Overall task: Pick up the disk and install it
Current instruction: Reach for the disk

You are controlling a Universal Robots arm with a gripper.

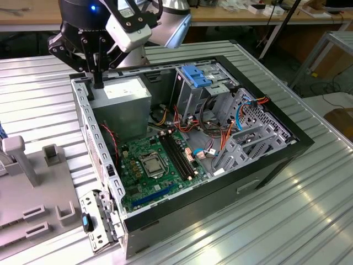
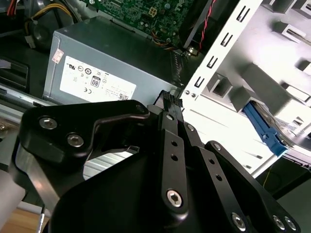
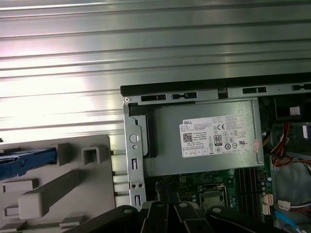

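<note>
The disk (image 3: 22, 162) lies in the grey holder (image 3: 73, 187) beside the computer case; its bright blue carrier shows at the frame edge in the first wrist view. In the second wrist view the disk's blue edge (image 2: 263, 127) sticks out of the same holder (image 2: 252, 73). My gripper (image 1: 97, 81) hangs over the case's back corner at the exterior view's left, above the power supply (image 1: 124, 96). Its black fingers (image 2: 171, 121) are shut together with nothing between them. The gripper is well apart from the disk.
The open computer case (image 1: 276, 160) lies on the ribbed metal table (image 1: 309, 221). Inside are the motherboard (image 1: 149, 165), cables and a grey drive cage with a fixed blue bracket (image 1: 196, 74). The grey holder (image 1: 33, 187) stands at the exterior view's left of the case.
</note>
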